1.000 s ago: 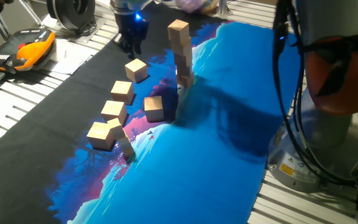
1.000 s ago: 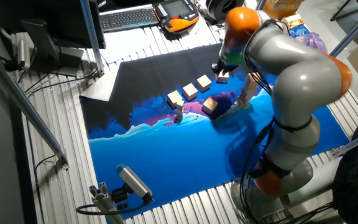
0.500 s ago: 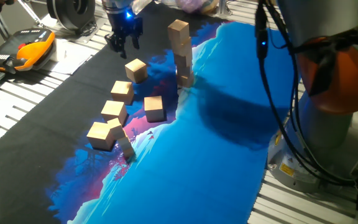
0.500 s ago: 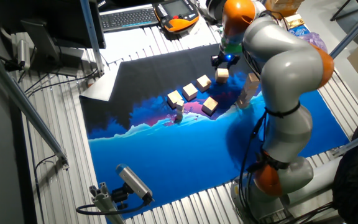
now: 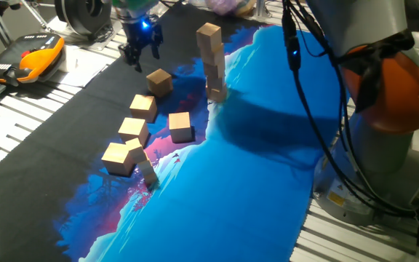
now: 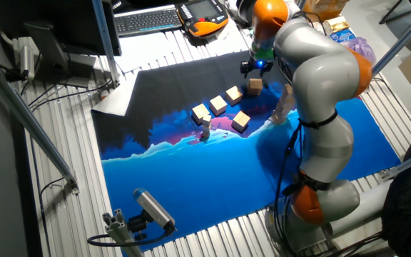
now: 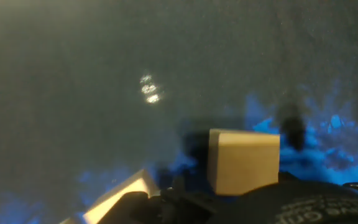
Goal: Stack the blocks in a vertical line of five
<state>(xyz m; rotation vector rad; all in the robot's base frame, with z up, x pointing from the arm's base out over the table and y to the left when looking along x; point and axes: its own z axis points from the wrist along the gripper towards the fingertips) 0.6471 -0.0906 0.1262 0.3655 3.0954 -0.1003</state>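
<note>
While the gripper (image 5: 140,52) hangs above the black far end of the mat (image 5: 253,160), its jaws stand apart with nothing between them, and a small blue light glows on the hand just above them. Just beside and below it, toward the near side, sits the nearest loose block (image 5: 159,81), slightly turned on the dark cloth. Three more loose blocks run in a slanting row toward the near left: the second block (image 5: 143,108), the third block (image 5: 132,131) and the fourth block (image 5: 120,158), the last two touching or nearly so. A fifth loose block (image 5: 180,126) lies apart to the right of that row, at the edge where black gives way to blue. The stack (image 5: 212,62) stands upright right of the gripper, well apart from it; its count of cubes is hard to read, about four. In the hand view two blocks show near the bottom edge. An orange-and-black handheld device (image 5: 28,60) lies on the table (image 5: 20,116) at far left.
</note>
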